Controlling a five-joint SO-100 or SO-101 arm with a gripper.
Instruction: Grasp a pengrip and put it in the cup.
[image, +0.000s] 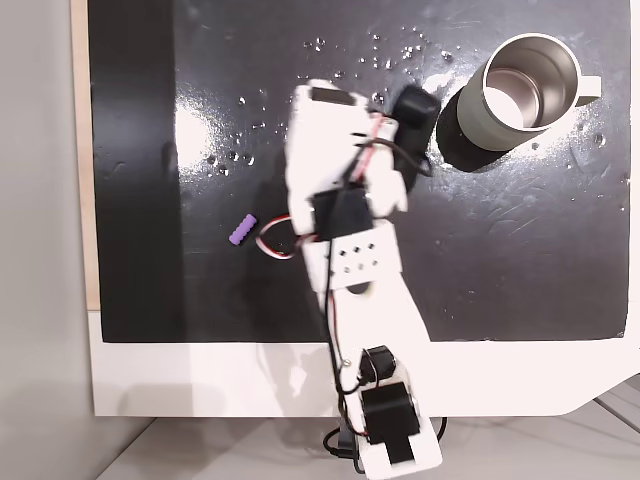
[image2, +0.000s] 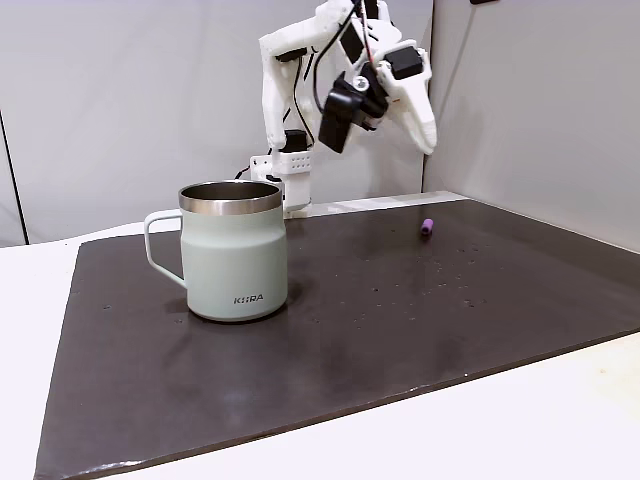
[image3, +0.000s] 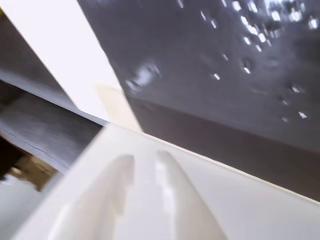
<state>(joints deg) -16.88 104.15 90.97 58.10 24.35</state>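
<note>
**Mug up front, arm raised, purple grip alone on the mat**

Nearest the camera in a fixed view stands the cup (image2: 235, 255), a pale grey-green mug with a steel rim, its handle turned to the left of that picture and dark lettering low on its side. It sits upright on a dark mat (image2: 400, 330) that covers most of a white table (image2: 560, 420). Seen from above in a fixed view, the cup (image: 520, 95) is at the upper right of the mat (image: 520, 260), handle pointing right, its shiny inside showing nothing in it.

The pengrip (image2: 426, 226) lies flat on the mat, far behind the cup and to the right in that side-on picture. From above, the pengrip (image: 241, 230) rests left of the arm's middle, just beside a loop of red and white wiring, well apart from the cup.

The white arm (image: 345, 240) rises from its base at the lower edge of the table and folds over the mat. Its gripper (image2: 425, 135) hangs high in the air, above the mat, touching nothing. In the wrist view, blurred, two pale fingers (image3: 112, 195) lie side by side with only a narrow pale gap between them, so they look pressed nearly together with nothing in them. Beyond them the speckled mat (image3: 225, 75) and a strip of white table edge (image3: 65, 55) tilt across the picture.
</note>
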